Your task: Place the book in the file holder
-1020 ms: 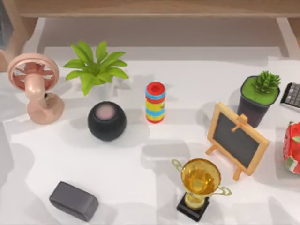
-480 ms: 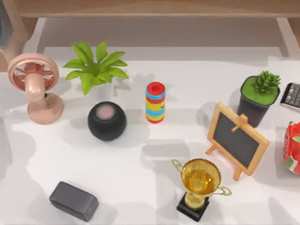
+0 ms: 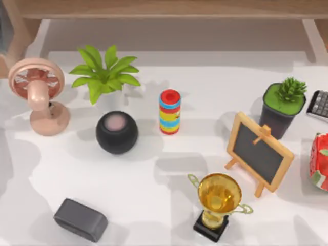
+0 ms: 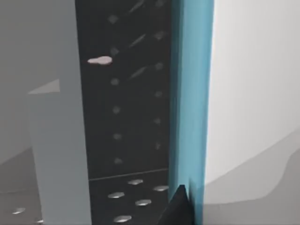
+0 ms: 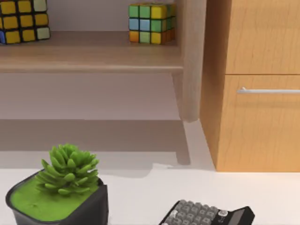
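Close in the left wrist view, a blue book [image 4: 192, 93] stood against the perforated dark holder [image 4: 126, 108]; nothing had shifted on the desk [image 3: 154, 205]; tool state unclear.

Your left gripper's dark fingertip [image 4: 180, 208] pokes up at the lower edge of the left wrist view, tight against a blue edge; you can't judge from this whether its fingers are apart or closed. Your right wrist camera faces level and forward.
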{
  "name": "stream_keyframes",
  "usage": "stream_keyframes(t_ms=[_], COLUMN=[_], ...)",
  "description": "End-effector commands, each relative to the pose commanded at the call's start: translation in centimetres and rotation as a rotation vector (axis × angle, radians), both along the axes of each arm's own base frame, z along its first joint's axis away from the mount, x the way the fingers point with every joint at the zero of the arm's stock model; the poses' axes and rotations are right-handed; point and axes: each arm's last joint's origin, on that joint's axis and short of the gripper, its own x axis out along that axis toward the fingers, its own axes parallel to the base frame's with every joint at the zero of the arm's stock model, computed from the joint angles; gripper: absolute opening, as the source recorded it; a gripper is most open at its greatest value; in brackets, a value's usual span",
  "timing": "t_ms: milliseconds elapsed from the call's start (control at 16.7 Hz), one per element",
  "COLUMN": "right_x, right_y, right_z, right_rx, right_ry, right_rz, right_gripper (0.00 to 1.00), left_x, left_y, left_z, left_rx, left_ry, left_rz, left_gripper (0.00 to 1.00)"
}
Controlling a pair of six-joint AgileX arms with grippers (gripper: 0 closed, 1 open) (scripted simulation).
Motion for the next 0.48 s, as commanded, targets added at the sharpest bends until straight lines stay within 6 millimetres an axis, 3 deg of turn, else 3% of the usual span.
stream_keyframes(t_ms=[480], right_x=[0.00], right_y=[0.00], right_z=[0.00], right_rx=[0.000], right_ry=[0.000], right_rz=[0.000], right_gripper=[1.00], left_x=[0.00], left_y=[0.00], left_z=[0.00], left_rx=[0.000], left_ry=[0.000], left_rz=[0.000], left_gripper=[0.83])
